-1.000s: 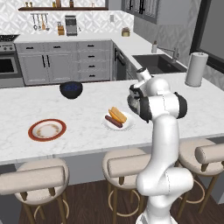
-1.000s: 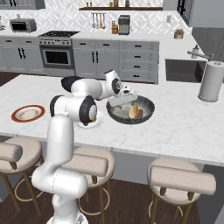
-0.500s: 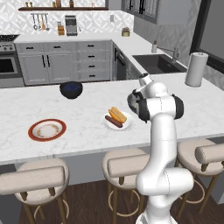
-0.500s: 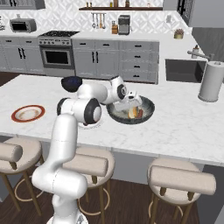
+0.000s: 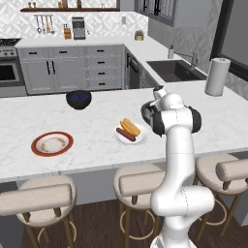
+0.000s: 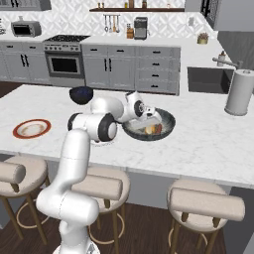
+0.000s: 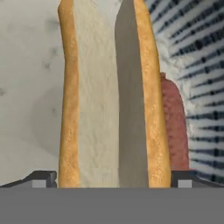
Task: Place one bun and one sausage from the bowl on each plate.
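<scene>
My gripper [image 7: 114,178] is open and low inside the wide grey bowl [image 6: 168,119]. Its two fingertips [image 7: 43,177] stand on either side of a split bun [image 7: 105,96], close to its crust. A reddish sausage [image 7: 176,127] lies right beside that bun, toward the bowl's ribbed wall [image 7: 203,65]. From the right base camera the hand [image 6: 136,106] reaches down over the bowl. The white plate [image 5: 141,140] carries a bun [image 5: 131,126] and a sausage [image 5: 124,134]. The red-rimmed plate [image 5: 36,145] sits far left, with nothing on its cream centre.
A small dark blue bowl [image 5: 78,99] stands behind the plates. A paper towel roll [image 5: 216,76] is at the counter's far right, by the sink [image 5: 174,70]. Padded stools [image 5: 140,184] line the near edge.
The hand was already over the grey bowl and has come down a little onto the bun. Its jaws have stayed open. The plates and their food have not moved.
</scene>
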You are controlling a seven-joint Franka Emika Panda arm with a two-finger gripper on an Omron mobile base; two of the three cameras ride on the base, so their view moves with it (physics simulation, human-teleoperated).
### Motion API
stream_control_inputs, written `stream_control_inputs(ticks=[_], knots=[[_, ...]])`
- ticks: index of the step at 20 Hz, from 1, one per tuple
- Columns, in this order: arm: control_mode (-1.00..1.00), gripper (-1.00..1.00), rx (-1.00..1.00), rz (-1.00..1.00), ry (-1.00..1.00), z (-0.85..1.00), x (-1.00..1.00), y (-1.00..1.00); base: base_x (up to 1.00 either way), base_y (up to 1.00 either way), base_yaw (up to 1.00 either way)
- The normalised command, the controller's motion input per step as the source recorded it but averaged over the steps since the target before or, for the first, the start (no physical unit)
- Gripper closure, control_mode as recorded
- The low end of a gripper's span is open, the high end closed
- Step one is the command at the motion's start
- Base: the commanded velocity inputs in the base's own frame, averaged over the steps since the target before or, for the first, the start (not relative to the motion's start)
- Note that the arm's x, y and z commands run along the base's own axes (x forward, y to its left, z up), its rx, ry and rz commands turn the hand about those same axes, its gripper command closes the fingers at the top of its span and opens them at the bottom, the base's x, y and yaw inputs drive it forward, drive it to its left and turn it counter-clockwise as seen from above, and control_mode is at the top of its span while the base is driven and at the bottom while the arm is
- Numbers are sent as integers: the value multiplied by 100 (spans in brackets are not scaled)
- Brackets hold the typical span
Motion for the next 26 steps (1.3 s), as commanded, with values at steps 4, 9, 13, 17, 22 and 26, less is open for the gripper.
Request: stream_control_inputs(ticks=[4, 9, 13, 17, 22, 26], knots=[[-100, -100, -5, 0, -2, -51, 10, -11, 0, 0, 0], [-100, 100, -1, 0, -2, -28, 6, -15, 0, 0, 0], [-100, 100, 7, 0, 0, 67, -73, 1, 0, 0, 0], [-100, 100, 4, 0, 0, 100, -94, 19, 0, 0, 0], [-100, 100, 8, 0, -9, 100, -100, 20, 0, 0, 0], [-100, 100, 11, 0, -27, 100, -100, 27, 0, 0, 0]])
